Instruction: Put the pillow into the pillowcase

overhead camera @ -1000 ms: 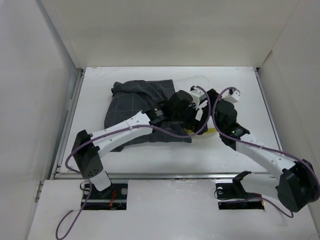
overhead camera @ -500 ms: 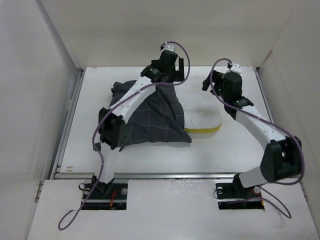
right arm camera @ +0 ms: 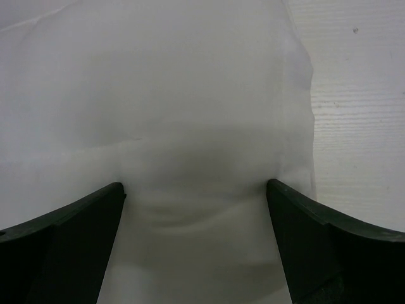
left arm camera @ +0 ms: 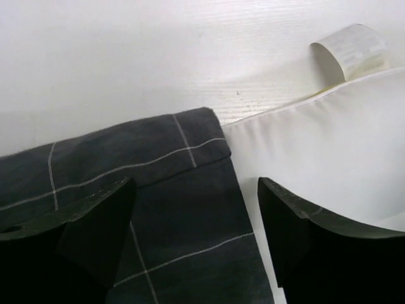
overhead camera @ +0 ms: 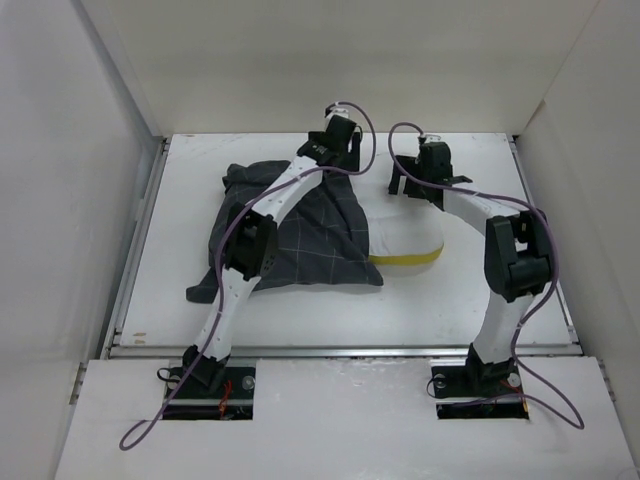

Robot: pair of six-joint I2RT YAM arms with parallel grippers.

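As right gripper gapes, pillow lies between its fingers.

bright, even overhead light, shadows soft. white table nearly washed out. wrist views: fingers dark, blurry at 5 and 7 o'clock.

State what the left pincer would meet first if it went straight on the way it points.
Probably the pillowcase, at its hemmed corner; the pillow lies just beside that line. Depth is unclear.
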